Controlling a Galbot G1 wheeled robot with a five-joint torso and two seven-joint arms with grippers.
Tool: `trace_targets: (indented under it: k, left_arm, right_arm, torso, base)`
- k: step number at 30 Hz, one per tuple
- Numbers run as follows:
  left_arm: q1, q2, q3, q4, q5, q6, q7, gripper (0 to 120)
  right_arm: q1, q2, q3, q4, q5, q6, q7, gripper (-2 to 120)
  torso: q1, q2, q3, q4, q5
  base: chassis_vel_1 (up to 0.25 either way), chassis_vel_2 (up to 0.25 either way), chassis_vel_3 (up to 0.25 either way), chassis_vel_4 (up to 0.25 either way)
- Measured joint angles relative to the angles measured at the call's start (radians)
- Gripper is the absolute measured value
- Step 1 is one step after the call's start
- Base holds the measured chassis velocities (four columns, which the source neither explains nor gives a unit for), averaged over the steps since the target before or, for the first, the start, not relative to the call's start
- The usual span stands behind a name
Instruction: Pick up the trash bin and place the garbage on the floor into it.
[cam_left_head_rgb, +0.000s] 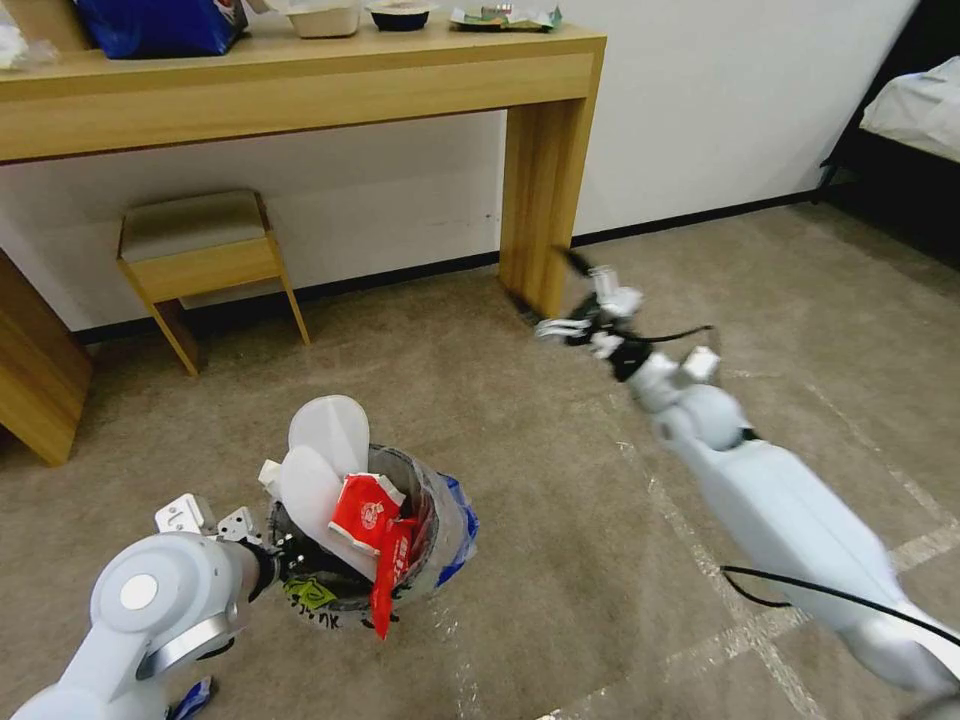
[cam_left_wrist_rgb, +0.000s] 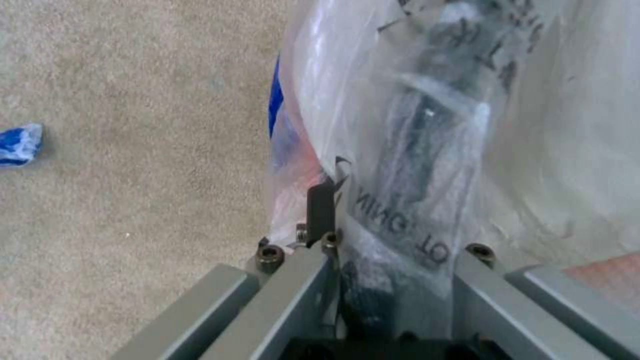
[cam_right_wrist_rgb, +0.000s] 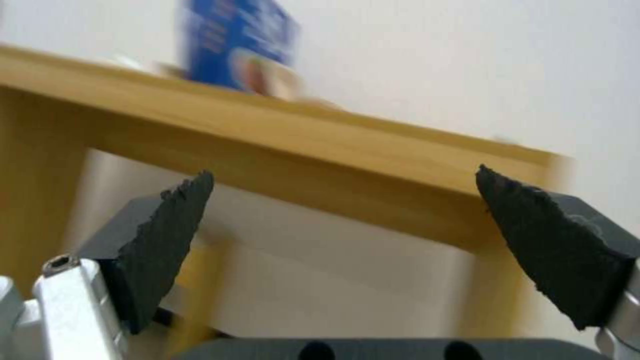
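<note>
The left gripper (cam_left_head_rgb: 272, 548) clamps the rim of the trash bin (cam_left_head_rgb: 420, 540), already stuffed with slipper soles and red cartons. The right gripper (cam_left_head_rgb: 560, 300), jaws wide and empty, hangs near the table (cam_left_head_rgb: 540, 180). A blue scrap (cam_left_wrist_rgb: 19, 144) awaits collection from the floor (cam_left_head_rgb: 560, 560).

left jaws closed on trash bin (cam_left_head_rgb: 400, 560) bag

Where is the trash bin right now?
In the head view the trash bin sits low and left of centre on the floor, gripped at its near rim by the left end effector, in front of the stool.
</note>
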Motion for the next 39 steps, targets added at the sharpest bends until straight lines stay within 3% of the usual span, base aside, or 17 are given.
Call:
trace_targets:
  k: [4, 5, 8, 10, 18, 25, 39]
  left_arm:
    - [0.001, 0.004, 0.000, 0.000, -0.001, 0.004, 0.000, 0]
    - [0.000, 0.006, 0.000, 0.000, -0.003, 0.004, 0.001, 0]
    - [-0.005, 0.012, 0.001, 0.001, -0.006, 0.004, 0.001, 0]
    - [-0.007, 0.013, 0.003, 0.004, -0.008, 0.004, 0.002, 0]
    - [-0.004, 0.007, 0.011, 0.010, 0.000, 0.012, 0.008, 0]
    - [-0.016, 0.005, 0.019, 0.016, 0.004, 0.015, 0.011, 0]
    - [-0.013, -0.002, 0.022, 0.023, 0.013, 0.016, 0.013, 0]
  right_arm:
    - [-0.130, -0.004, 0.131, 0.029, -0.029, 0.013, 0.029, 100]
    - [-0.185, -0.001, 0.187, 0.044, -0.032, 0.013, 0.031, 100]
    - [-0.278, 0.011, 0.293, 0.069, -0.038, 0.021, 0.034, 100]
    - [-0.330, 0.023, 0.344, 0.078, -0.051, 0.024, 0.034, 100]
    - [-0.519, 0.146, 0.505, 0.093, -0.113, 0.074, 0.035, 100]
    - [-0.583, 0.241, 0.548, 0.072, -0.141, 0.112, 0.034, 100]
    - [-0.546, 0.243, 0.517, 0.025, -0.154, 0.136, 0.023, 100]
  torso:
    - [0.000, 0.000, 0.000, 0.0003, -0.0010]
    - [0.000, 0.000, 0.000, 0.0006, 0.0007]
    - [0.000, 0.000, 0.000, 0.0002, -0.0016]
    - [0.000, 0.000, 0.000, 0.0004, -0.0004]
    - [0.000, 0.000, 0.000, 0.0006, -0.0011]
    - [0.000, 0.000, 0.000, 0.0004, -0.0004]
    - [0.000, 0.000, 0.000, 0.0006, -0.0007]
  base:
    - [0.000, 0.000, 0.000, 0.000]
    - [0.000, 0.000, 0.000, 0.000]
    - [0.000, 0.000, 0.000, 0.000]
    - [0.000, 0.000, 0.000, 0.000]
    - [0.000, 0.000, 0.000, 0.000]
    - [0.000, 0.000, 0.000, 0.000]
    - [-0.062, 0.059, 0.059, -0.059]
